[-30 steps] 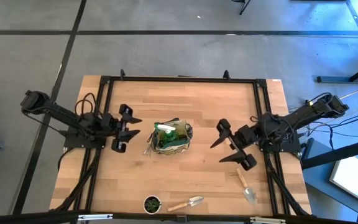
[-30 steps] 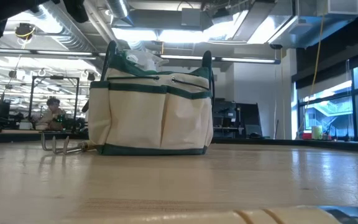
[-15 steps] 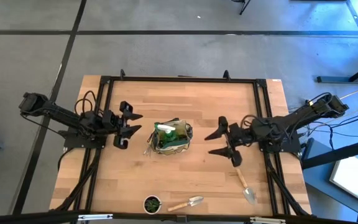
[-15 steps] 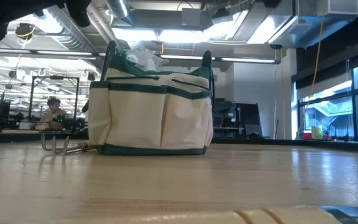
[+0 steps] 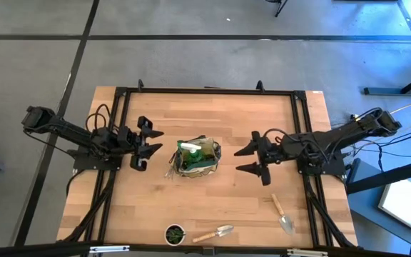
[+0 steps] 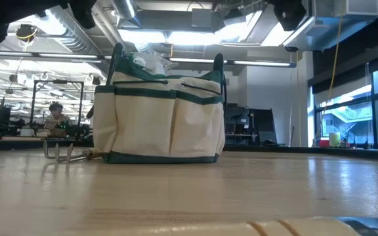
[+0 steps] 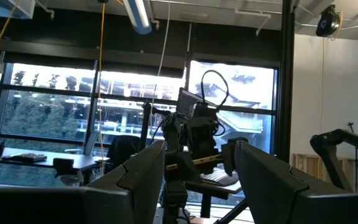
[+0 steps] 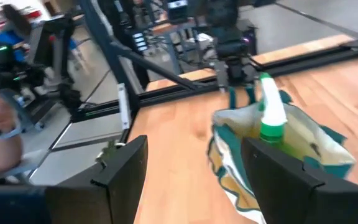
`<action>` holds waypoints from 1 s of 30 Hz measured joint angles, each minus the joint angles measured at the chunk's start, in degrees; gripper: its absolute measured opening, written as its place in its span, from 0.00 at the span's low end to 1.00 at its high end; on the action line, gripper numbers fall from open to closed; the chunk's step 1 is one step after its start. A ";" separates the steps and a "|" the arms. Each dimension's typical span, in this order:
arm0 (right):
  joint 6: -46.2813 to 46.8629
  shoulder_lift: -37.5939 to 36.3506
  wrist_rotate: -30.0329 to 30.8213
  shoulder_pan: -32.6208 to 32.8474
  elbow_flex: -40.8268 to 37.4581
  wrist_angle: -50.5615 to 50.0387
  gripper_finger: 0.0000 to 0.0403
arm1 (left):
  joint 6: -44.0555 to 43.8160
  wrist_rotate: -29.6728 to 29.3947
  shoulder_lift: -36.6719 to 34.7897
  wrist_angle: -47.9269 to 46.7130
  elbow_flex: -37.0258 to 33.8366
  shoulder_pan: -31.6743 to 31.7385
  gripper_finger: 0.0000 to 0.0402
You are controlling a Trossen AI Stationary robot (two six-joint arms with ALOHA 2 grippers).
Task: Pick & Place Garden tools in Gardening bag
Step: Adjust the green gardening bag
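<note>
- Overhead, the gardening bag (image 5: 197,158) sits mid-table between both spread-fingered, empty grippers — left gripper (image 5: 150,145), right gripper (image 5: 246,160); two trowels (image 5: 284,214) lie near the front edge.
- Only the low view reveals a fork (image 6: 63,153) beside the bag.

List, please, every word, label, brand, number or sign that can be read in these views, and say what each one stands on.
None can be read.
The gardening bag shows plain fabric, with no print or label visible.
The spray bottle shows no legible label.
The screens and equipment in the room beyond the table are too small or blurred to read.
</note>
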 joint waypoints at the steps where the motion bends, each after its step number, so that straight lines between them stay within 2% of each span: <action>1: 0.61 0.00 0.75 -0.27 0.00 -0.28 0.64 | 0.02 -0.01 0.00 0.00 0.00 0.00 0.48; 8: 5.83 0.00 7.50 -2.23 0.00 -1.36 0.64 | 0.01 -0.07 0.00 0.00 0.00 0.00 0.48; 15: 10.45 0.00 13.92 -5.51 0.00 -8.39 0.64 | -0.58 -0.15 0.00 -0.17 0.00 0.00 0.48; 24: 15.80 0.00 13.89 -9.23 -0.02 -14.03 0.64 | -1.74 -0.11 0.02 -1.48 0.00 0.00 0.48; 30: 22.03 0.15 10.12 -10.16 -0.02 -20.25 0.64 | -3.17 0.00 0.02 -2.08 0.00 -0.02 0.48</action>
